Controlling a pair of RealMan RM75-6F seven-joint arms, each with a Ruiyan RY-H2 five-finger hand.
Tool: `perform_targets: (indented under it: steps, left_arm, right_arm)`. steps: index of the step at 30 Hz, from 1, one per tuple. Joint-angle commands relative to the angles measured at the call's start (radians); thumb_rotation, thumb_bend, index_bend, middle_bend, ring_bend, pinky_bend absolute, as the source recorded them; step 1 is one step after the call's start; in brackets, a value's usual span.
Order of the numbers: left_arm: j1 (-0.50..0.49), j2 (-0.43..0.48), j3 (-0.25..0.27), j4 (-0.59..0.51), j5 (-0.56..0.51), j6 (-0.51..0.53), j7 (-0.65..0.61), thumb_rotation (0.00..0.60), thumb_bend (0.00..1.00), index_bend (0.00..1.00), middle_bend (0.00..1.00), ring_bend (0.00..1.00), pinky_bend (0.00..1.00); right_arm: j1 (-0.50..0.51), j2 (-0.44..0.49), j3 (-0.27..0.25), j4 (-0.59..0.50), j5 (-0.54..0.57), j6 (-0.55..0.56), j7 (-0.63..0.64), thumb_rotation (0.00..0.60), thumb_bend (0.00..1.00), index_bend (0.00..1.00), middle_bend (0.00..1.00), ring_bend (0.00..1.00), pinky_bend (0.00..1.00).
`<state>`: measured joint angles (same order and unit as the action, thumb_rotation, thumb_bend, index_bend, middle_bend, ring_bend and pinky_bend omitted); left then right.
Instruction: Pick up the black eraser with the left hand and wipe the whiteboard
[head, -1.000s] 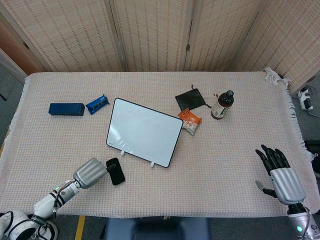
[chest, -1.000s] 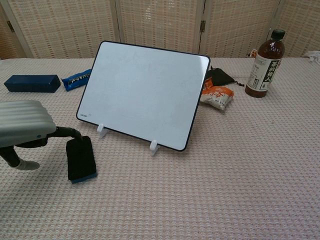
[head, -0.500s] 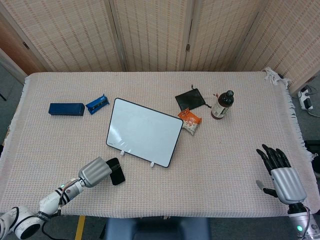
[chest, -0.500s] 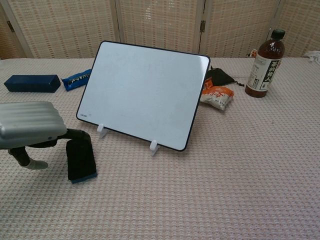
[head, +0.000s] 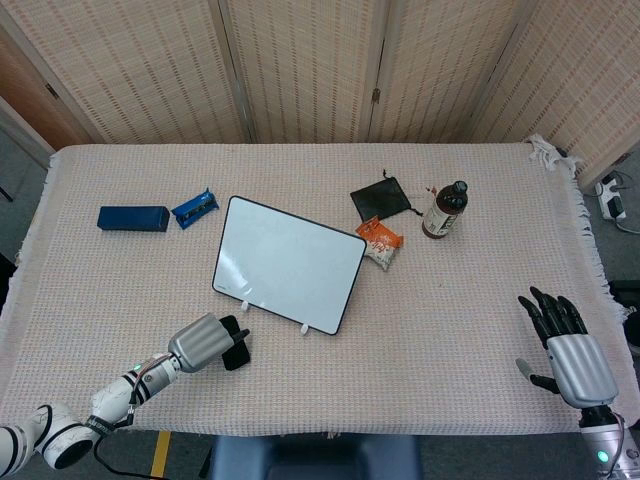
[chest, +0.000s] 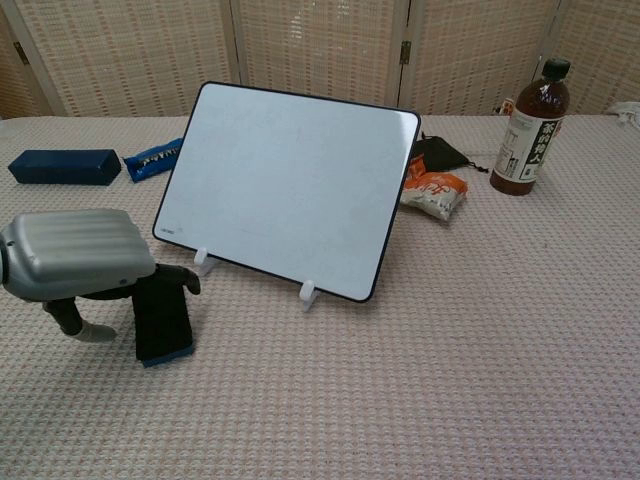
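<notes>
Eraser (chest: 163, 318), black, lies on the table cloth (head: 440, 310) just in front of the whiteboard's (head: 288, 263) near left corner, with the left hand (chest: 80, 257) over its left side and dark fingers (chest: 180, 280) curled across its top; whether they actually grip it, I cannot tell. Right hand (head: 565, 348) sits near the table's front right corner, fingers spread wide, holding nothing.

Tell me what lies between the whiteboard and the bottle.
In the head view, an orange snack packet lies between the whiteboard and the bottle; a black pouch lies just behind it.
</notes>
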<state>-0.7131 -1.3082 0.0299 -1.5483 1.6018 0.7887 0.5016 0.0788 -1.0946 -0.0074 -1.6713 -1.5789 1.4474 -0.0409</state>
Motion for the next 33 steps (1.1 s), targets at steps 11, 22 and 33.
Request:
perform_targets:
  steps: [11,22,33]
  left_arm:
    - [-0.016,-0.016,0.016,0.025,-0.019,-0.010,0.000,0.600,0.29,0.36,0.98,0.70,0.82]
    - [0.000,-0.024,0.029,0.044,0.031,0.082,-0.060,0.600,0.30,0.60,0.98,0.72,0.82]
    - [0.129,-0.113,-0.063,0.087,-0.016,0.393,-0.118,0.600,0.29,0.62,1.00,0.77,0.85]
  right_arm:
    - [0.003,0.004,0.003,0.001,0.006,-0.008,0.010,0.600,0.30,0.00,0.00,0.00,0.00]
    - [0.006,0.003,0.002,0.001,0.006,-0.016,0.010,0.600,0.30,0.00,0.00,0.00,0.00]
    - [0.005,0.005,-0.007,-0.003,-0.010,-0.014,0.011,0.600,0.29,0.00,0.00,0.00,0.00]
